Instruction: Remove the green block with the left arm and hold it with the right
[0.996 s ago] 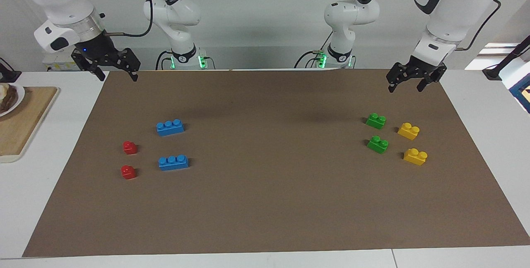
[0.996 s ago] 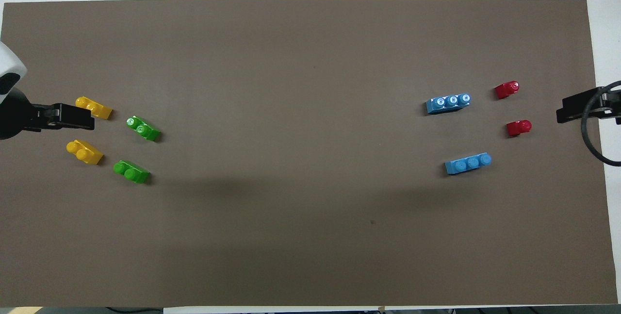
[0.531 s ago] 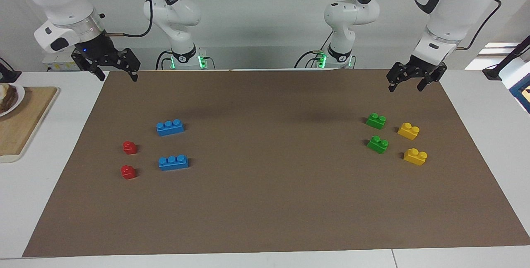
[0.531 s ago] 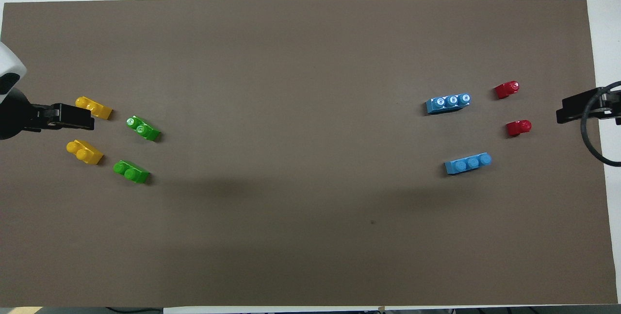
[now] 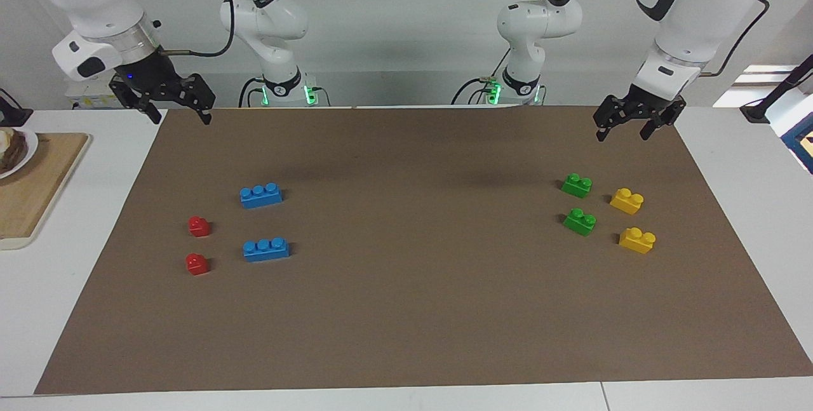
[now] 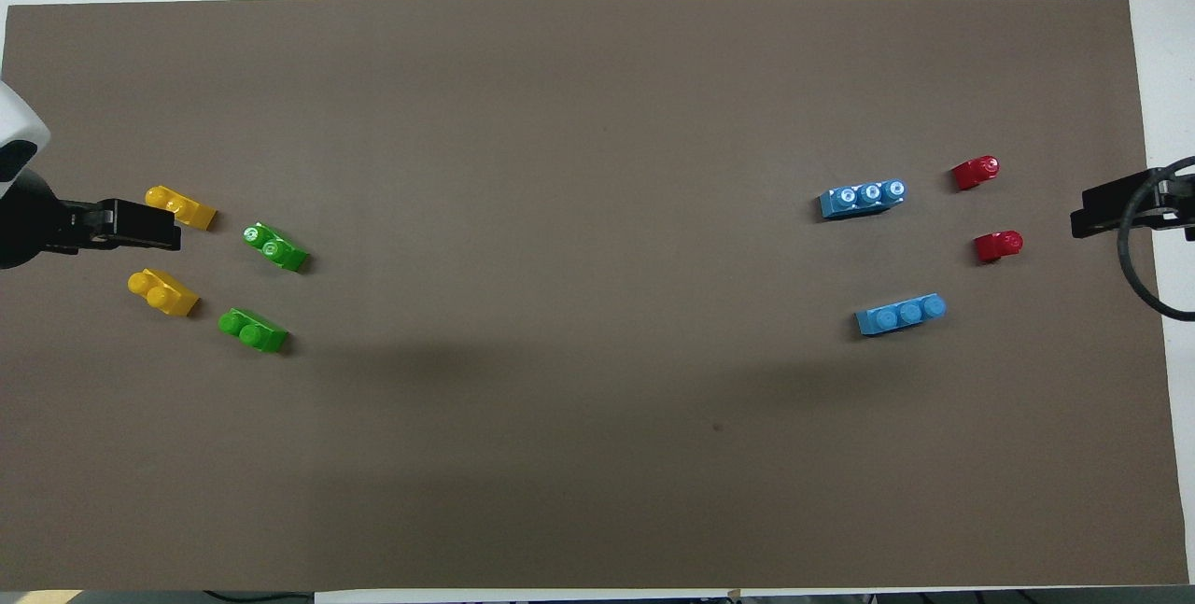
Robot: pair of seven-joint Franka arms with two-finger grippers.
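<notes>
Left end effector [image 5: 622, 128] spread wide, empty, above the mat edge near two green blocks [image 5: 577, 185]. Right end effector [image 5: 180, 112] wide, empty, waiting.

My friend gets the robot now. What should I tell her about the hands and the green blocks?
Left gripper: open, empty, up in the air over the mat's edge at the left arm's end of the table.
Right gripper: open, empty, waiting in the air at the mat's edge at the right arm's end.
Two green blocks lie on the brown mat beside the yellow blocks: one nearer the robots, one farther. Neither is touched.
Done: nothing yet.
Left: the left arm picks a green block, then the right gripper holds it.
</notes>
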